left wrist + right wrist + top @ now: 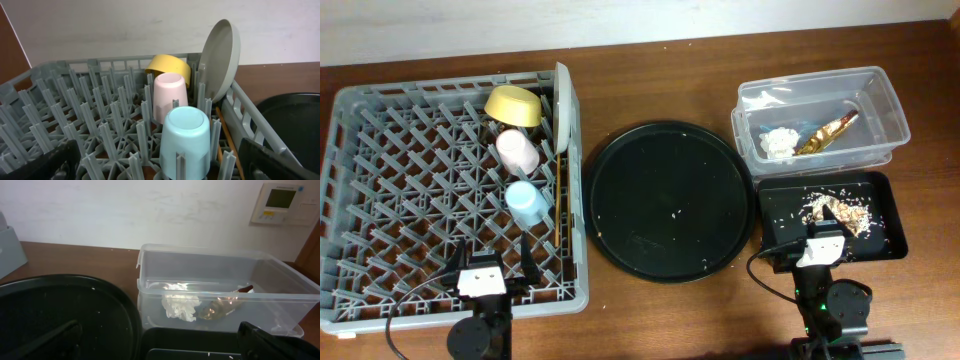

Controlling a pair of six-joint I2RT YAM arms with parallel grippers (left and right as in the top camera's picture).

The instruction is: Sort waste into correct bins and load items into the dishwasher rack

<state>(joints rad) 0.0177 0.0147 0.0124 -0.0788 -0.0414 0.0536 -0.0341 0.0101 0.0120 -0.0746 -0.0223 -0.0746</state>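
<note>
Hovering left pincer (490,262) | light-blue cup (526,203) just beyond (racked)

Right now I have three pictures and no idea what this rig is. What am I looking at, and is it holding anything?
Two small robot arms sit at a wooden table. One picture is taken from above; the other two come from cameras on each arm's wrist.

From above, the left hand sits over the near edge of the grey dishwasher rack; the right hand is over the shallow black tray holding food scraps. Both hands are open and hold nothing.

The rack holds a yellow bowl, a pink cup, a light-blue cup, a white plate on edge and chopsticks. The clear tub contains a napkin and a gold wrapper. A large round black tray lies between them.
</note>
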